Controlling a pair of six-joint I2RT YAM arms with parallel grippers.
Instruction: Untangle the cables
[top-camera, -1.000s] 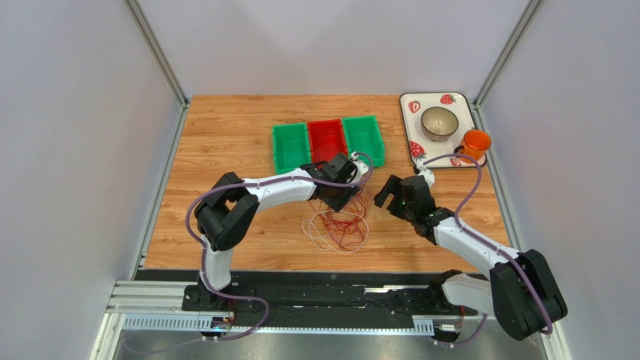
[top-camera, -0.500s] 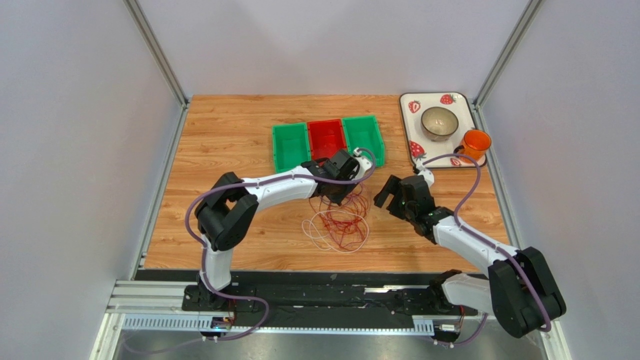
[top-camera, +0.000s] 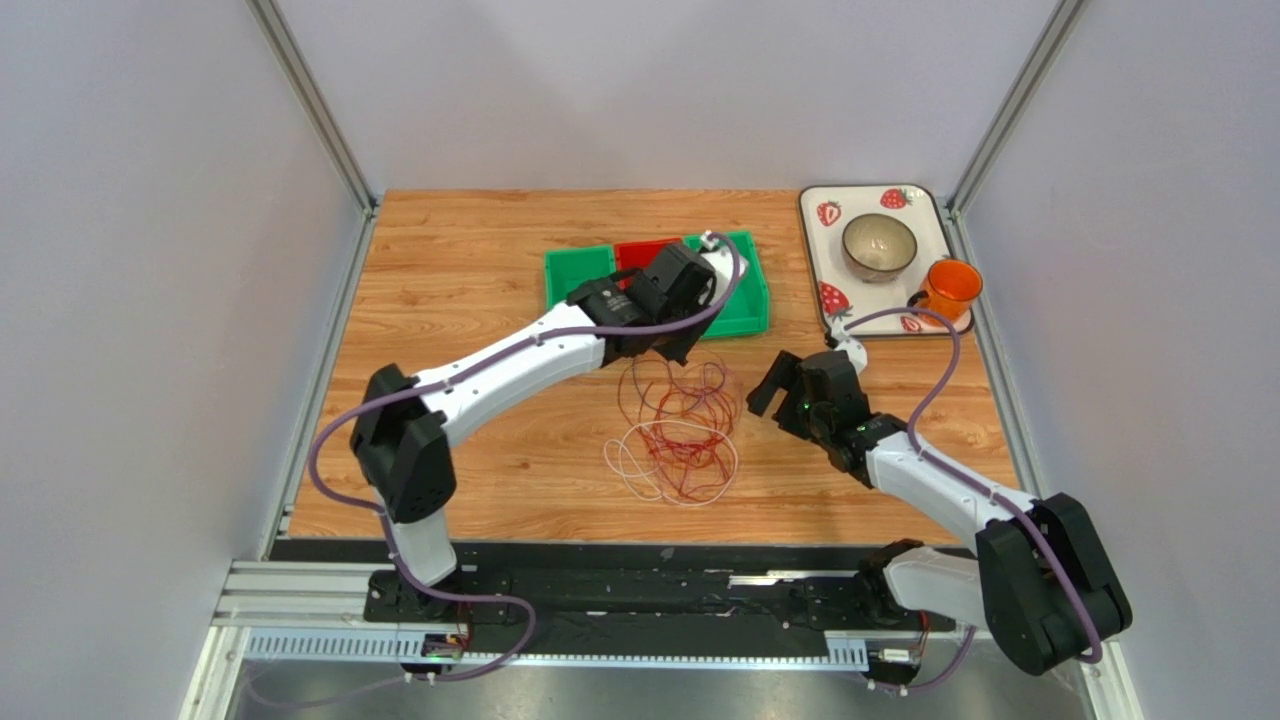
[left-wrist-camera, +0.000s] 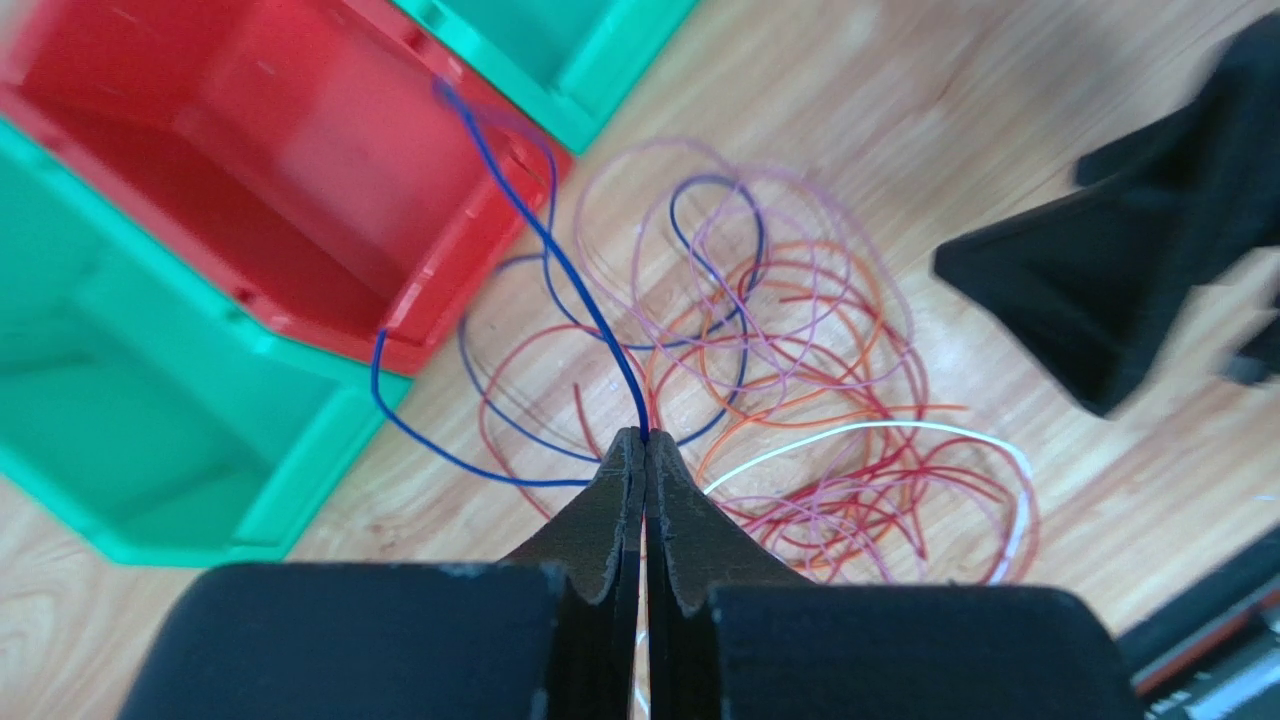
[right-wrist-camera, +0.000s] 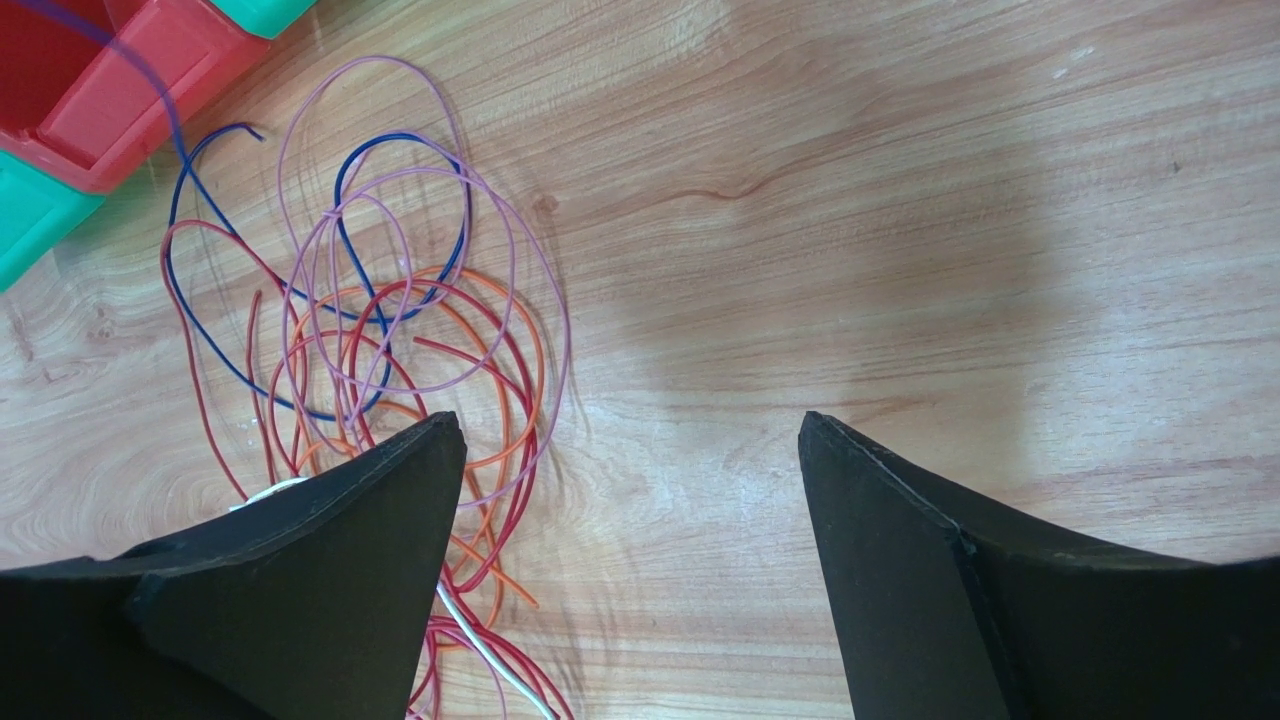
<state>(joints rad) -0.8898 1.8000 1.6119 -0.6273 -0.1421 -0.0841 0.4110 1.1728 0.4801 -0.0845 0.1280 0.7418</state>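
Note:
The cables (top-camera: 676, 435) lie as a loose tangle of red, orange, pink, white and blue loops on the wooden table. My left gripper (left-wrist-camera: 646, 438) is shut on a blue cable (left-wrist-camera: 564, 278), which runs up from its fingertips toward the red bin (left-wrist-camera: 226, 165). In the top view the left gripper (top-camera: 657, 342) hovers just behind the tangle, with strands stretched up to it. My right gripper (right-wrist-camera: 631, 435) is open over bare wood, with the cables (right-wrist-camera: 391, 330) beside its left finger. It sits to the right of the pile (top-camera: 781, 393).
A green bin (top-camera: 579, 278), a red bin (top-camera: 643, 252) and another green bin (top-camera: 744, 285) stand in a row behind the tangle, partly covered by the left arm. At the back right a strawberry tray (top-camera: 935, 225) carries a bowl (top-camera: 878, 245) and an orange cup (top-camera: 951, 284).
The left gripper shut on the blue cable and moved back and up toward the bins, drawing strands out of the pile. The right arm stayed put.

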